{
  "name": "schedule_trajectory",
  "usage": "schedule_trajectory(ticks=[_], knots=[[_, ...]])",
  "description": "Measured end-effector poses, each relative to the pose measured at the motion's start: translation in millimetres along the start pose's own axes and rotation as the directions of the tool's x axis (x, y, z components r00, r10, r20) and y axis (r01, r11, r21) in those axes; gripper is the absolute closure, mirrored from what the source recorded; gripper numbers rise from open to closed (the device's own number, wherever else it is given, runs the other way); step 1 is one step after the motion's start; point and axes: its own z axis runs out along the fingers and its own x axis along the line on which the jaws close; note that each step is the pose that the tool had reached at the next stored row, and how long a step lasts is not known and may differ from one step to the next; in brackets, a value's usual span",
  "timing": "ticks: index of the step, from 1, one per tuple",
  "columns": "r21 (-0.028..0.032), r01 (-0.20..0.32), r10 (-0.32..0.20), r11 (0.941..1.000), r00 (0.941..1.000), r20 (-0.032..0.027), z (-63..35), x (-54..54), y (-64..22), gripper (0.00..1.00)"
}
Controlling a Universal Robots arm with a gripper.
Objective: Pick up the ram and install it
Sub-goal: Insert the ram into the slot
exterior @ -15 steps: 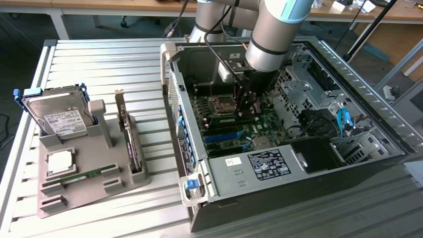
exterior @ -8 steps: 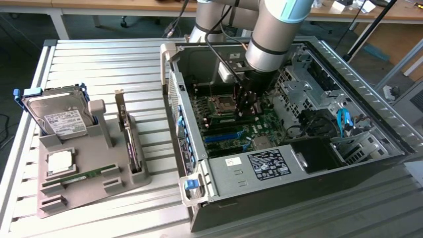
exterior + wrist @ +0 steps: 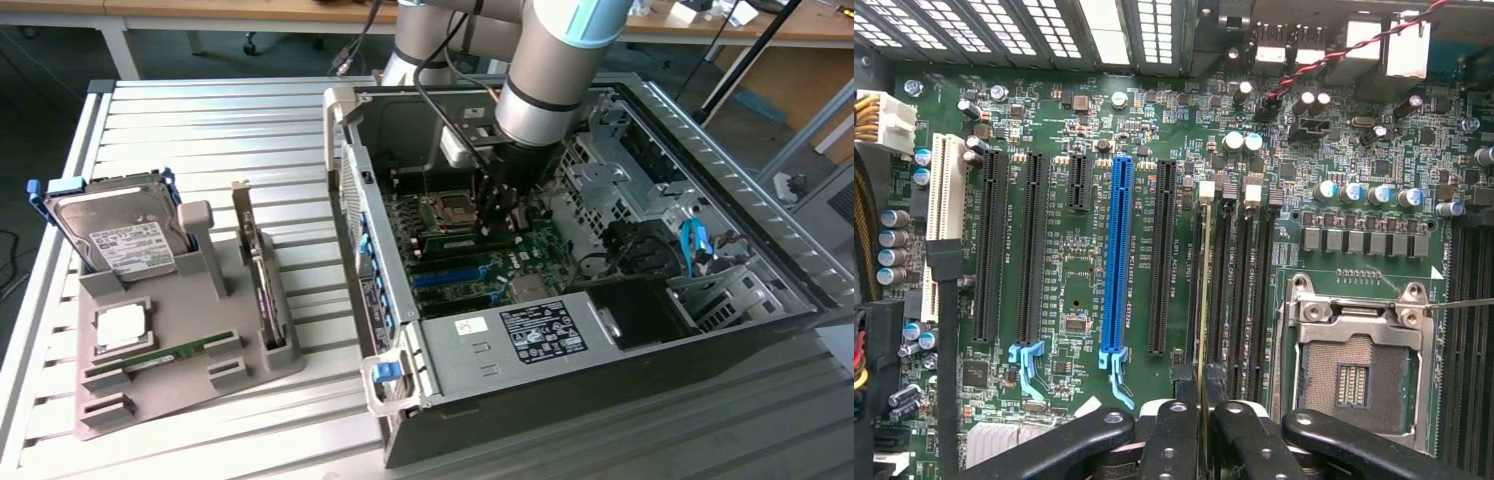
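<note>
The ram (image 3: 1201, 300), seen edge-on as a thin strip, is pinched between the fingers (image 3: 1169, 435) of the pincer (image 3: 1202, 405) and lined up along the black memory slots (image 3: 1239, 290) of the motherboard (image 3: 1074, 130); whether it is seated cannot be told; the open CPU socket (image 3: 1354, 370) lies just beside these slots, the blue expansion slot (image 3: 1119, 260) on their other side; in the exterior view the pincer (image 3: 501, 225) reaches into the open computer case (image 3: 727, 150) on the slatted tabletop (image 3: 200, 130); a grey tray (image 3: 174, 395) at the exterior view's left holds a hard drive (image 3: 120, 235).
</note>
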Motion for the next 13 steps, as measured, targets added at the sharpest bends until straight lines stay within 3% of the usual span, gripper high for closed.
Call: schedule_trajectory(ticks=[9, 10, 13], knots=[[0.0005, 0.000, 0.000, 1.0000, 1.0000, 0.0005, 1.3, -0.1, -0.2, 0.86], [0.0003, 0.000, 0.000, 1.0000, 1.0000, 0.0005, 1.3, -0.1, -0.2, 0.79], [-0.0001, 0.000, 0.000, 1.0000, 1.0000, -0.0002, 0.6, 0.0, 0.0, 0.79]])
